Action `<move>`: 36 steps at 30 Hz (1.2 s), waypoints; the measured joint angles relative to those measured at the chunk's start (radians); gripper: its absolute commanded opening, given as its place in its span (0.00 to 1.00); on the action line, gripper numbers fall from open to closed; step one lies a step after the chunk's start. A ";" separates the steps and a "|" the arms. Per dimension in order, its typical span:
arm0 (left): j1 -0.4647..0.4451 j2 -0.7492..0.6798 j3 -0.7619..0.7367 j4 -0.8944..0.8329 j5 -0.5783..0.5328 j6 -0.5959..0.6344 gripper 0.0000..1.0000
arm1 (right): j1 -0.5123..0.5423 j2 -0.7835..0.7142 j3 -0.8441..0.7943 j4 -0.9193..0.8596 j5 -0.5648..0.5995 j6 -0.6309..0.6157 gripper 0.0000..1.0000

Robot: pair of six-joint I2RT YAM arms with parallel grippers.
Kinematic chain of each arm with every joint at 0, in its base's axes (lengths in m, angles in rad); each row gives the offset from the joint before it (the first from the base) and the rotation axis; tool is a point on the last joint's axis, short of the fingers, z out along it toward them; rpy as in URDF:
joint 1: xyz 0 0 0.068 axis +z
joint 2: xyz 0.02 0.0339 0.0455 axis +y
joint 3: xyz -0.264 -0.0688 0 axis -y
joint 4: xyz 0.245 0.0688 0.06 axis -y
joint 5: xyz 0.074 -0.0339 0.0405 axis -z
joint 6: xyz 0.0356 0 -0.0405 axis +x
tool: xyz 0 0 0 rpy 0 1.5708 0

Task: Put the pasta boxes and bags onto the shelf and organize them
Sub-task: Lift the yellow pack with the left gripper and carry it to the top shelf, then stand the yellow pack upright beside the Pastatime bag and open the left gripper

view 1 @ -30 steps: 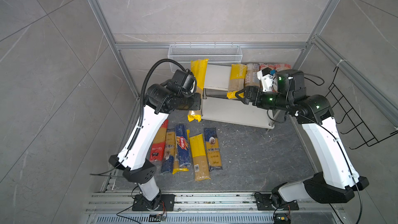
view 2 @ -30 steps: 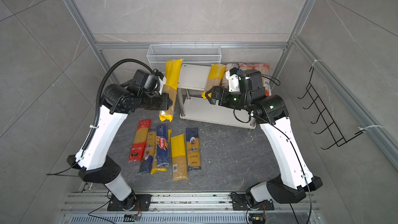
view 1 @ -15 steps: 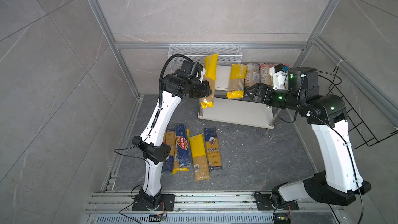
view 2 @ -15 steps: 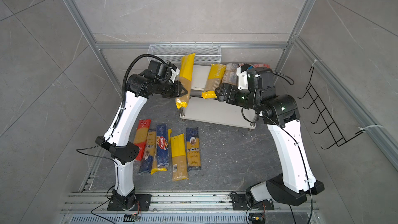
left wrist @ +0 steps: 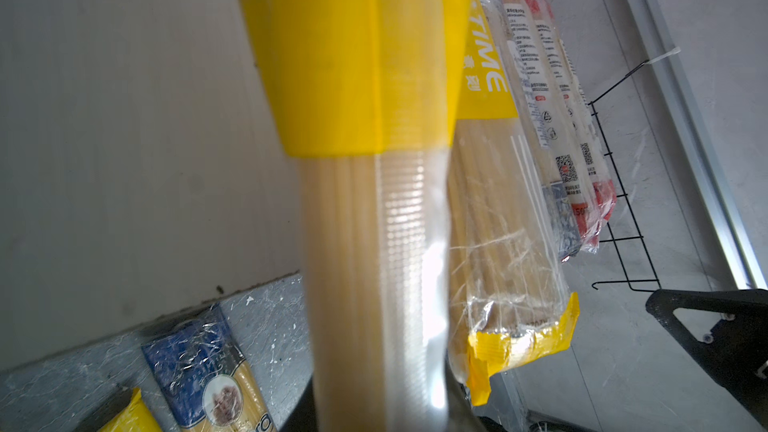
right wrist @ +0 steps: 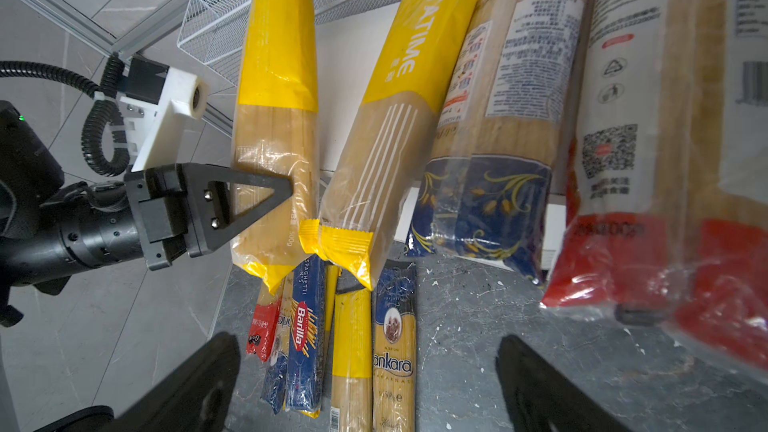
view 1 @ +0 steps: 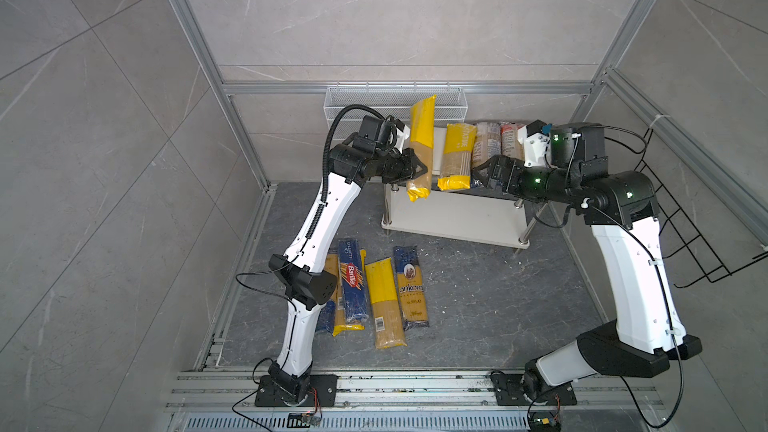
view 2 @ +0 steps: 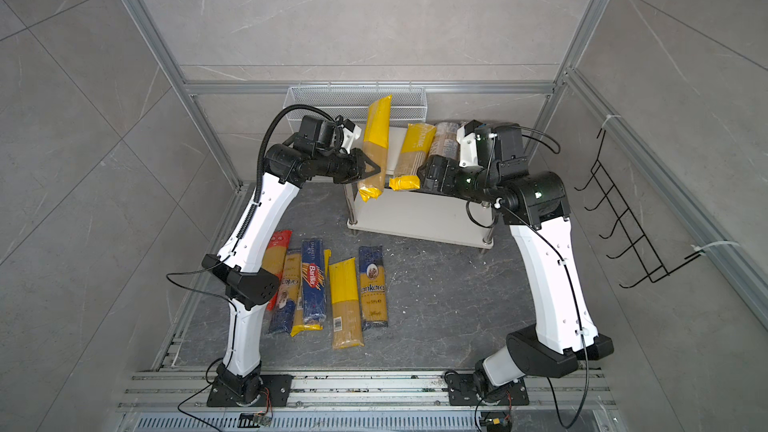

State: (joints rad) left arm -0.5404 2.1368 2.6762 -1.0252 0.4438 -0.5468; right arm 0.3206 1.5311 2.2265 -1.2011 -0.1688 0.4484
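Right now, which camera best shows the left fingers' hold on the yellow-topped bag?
Right wrist: the left gripper, fingers shut on the yellow-topped bag, side-on. Both top views show it small; left wrist shows only the bag, close.

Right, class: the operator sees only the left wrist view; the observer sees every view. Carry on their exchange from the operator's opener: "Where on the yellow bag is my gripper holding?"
Observer: The left gripper is shut on the yellow bag low down, on its clear part.
Operator: Is the other gripper carrying anything?
Observer: No. The right gripper is open and empty.
Operator: Any pack on the floor that I can't see?
Observer: Yes, a Barilla pack lies flat on the floor.
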 measured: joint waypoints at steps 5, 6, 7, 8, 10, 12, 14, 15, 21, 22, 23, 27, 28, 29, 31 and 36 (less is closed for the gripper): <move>0.009 0.011 0.000 0.036 0.027 -0.028 0.20 | -0.005 0.000 -0.002 0.001 -0.004 0.000 1.00; 0.011 0.013 0.000 0.042 0.034 -0.034 0.23 | -0.005 0.000 -0.002 0.001 -0.004 0.001 1.00; 0.013 0.013 0.000 0.045 0.038 -0.035 0.25 | -0.007 0.000 -0.002 0.000 -0.004 0.001 1.00; 0.014 0.014 0.000 0.049 0.043 -0.040 0.28 | -0.008 0.000 -0.002 0.001 -0.004 0.003 1.00; 0.019 0.016 0.000 0.063 0.058 -0.050 0.41 | -0.009 0.000 -0.002 0.000 -0.006 0.003 1.00; 0.023 0.019 0.003 0.092 0.068 -0.058 0.46 | -0.010 0.000 -0.002 0.000 -0.008 0.003 1.00; 0.024 0.020 0.009 0.121 0.080 -0.066 0.50 | -0.014 0.000 -0.002 0.000 -0.009 0.003 1.00; 0.024 0.020 0.010 0.136 0.086 -0.069 0.50 | -0.016 0.000 -0.002 0.000 -0.010 0.003 1.00; 0.026 0.020 0.020 0.198 0.096 -0.070 0.52 | -0.024 0.000 -0.003 0.000 -0.016 0.003 1.00; 0.026 0.020 0.020 0.200 0.098 -0.070 0.52 | -0.026 0.000 -0.003 0.000 -0.019 0.003 1.00; 0.029 0.020 0.020 0.200 0.098 -0.070 0.52 | -0.027 0.000 -0.003 0.000 -0.021 0.003 1.00; 0.034 0.020 0.020 0.200 0.098 -0.070 0.53 | -0.033 0.001 -0.003 -0.001 -0.027 0.003 1.00; 0.037 0.020 0.020 0.199 0.098 -0.070 0.53 | -0.034 0.001 -0.003 -0.002 -0.027 0.003 1.00; 0.040 0.020 0.020 0.199 0.098 -0.070 0.54 | -0.035 0.001 -0.003 -0.003 -0.029 0.003 0.99; 0.051 0.020 0.020 0.200 0.097 -0.070 0.55 | -0.039 0.001 -0.003 -0.005 -0.030 0.003 1.00; 0.077 0.020 0.020 0.196 0.081 -0.068 0.59 | -0.047 0.003 -0.003 -0.008 -0.030 0.002 1.00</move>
State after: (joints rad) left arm -0.4629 2.1571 2.6961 -0.8295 0.5247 -0.6151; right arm 0.2733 1.5341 2.2234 -1.2087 -0.1989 0.4507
